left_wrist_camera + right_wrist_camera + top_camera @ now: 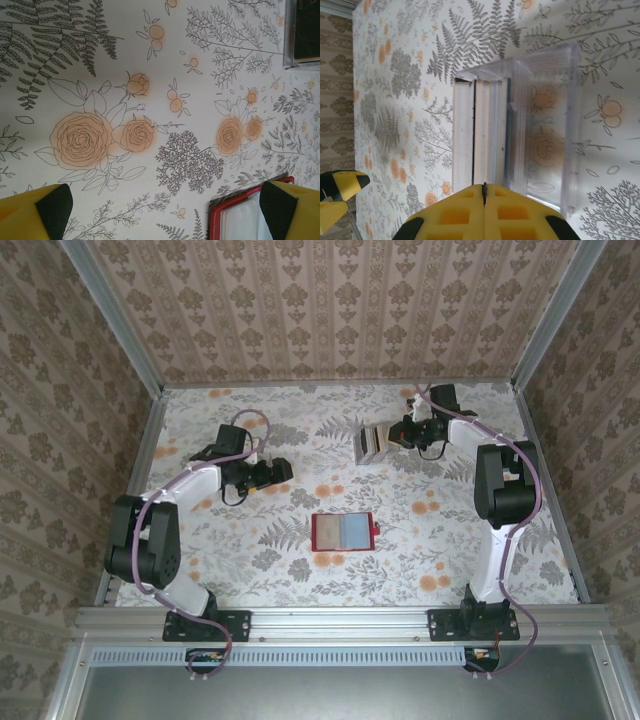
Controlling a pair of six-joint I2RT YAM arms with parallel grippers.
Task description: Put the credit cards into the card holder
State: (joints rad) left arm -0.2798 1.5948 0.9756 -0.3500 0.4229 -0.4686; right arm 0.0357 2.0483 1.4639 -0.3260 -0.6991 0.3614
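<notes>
partly behind left claw (pixel 167 207), card holder (pixel 216 220)

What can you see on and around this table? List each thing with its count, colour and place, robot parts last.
card holder: one, red, lying open at the table's centre, pale grey-blue inside.
clear box: one, transparent, beyond the card holder, right of centre.
cards: a stack, pale edges, standing on edge inside the clear box; the number cannot be told.
table surface: one, white with grey ferns and orange flowers.
walls: three, beige patterned, around the table.
left gripper: one, yellow fingers with black pads, open, left of the card holder and farther back.
right gripper: one, yellow, shut, right at the clear box.
</notes>
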